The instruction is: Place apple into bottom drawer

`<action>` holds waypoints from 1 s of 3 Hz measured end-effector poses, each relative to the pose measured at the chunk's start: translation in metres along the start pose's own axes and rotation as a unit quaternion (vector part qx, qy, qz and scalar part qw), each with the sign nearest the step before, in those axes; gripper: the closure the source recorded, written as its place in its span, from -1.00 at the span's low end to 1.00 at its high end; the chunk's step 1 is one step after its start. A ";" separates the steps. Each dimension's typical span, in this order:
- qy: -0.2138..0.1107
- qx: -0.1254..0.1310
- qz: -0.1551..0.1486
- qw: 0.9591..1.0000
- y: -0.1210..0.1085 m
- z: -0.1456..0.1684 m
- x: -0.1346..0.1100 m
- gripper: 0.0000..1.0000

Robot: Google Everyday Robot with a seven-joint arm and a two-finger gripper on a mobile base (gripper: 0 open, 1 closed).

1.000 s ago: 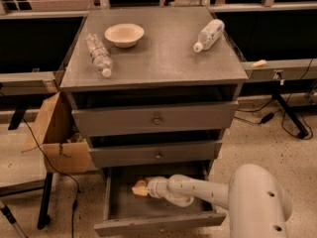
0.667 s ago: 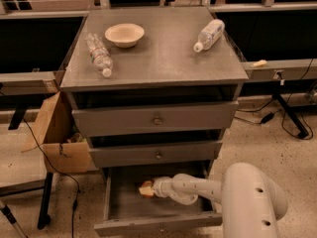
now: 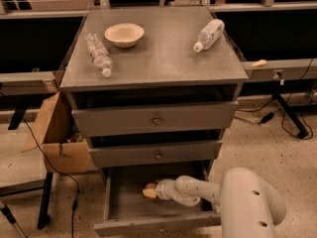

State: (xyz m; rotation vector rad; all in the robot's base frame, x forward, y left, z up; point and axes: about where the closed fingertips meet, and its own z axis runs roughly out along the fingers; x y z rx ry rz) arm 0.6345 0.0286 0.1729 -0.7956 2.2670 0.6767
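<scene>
The bottom drawer (image 3: 124,209) of the grey cabinet is pulled open. My gripper (image 3: 154,190) reaches into it from the right, low over the drawer floor near the middle. The apple (image 3: 148,192), red-orange with a yellowish patch, sits at the gripper's tip and is being released there. The white arm (image 3: 198,188) and its bulky housing (image 3: 250,202) cover the drawer's right part. I cannot tell whether the apple touches the drawer floor.
On the cabinet top (image 3: 158,48) stand a beige bowl (image 3: 124,33) and two lying plastic bottles (image 3: 98,53), (image 3: 208,34). The two upper drawers (image 3: 156,119) are nearly closed. A cardboard box (image 3: 57,135) stands on the left; cables and a stand leg (image 3: 287,118) lie on the right.
The apple and the gripper have shifted a little to the right inside the bottom drawer. The arm's housing has moved left and closer in view.
</scene>
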 end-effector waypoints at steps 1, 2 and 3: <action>0.000 -0.002 0.000 1.000 0.001 0.001 0.000 -0.91; 0.000 -0.003 0.000 1.000 0.001 0.001 0.000 -1.00; 0.000 -0.003 0.000 1.000 0.001 0.001 0.000 -1.00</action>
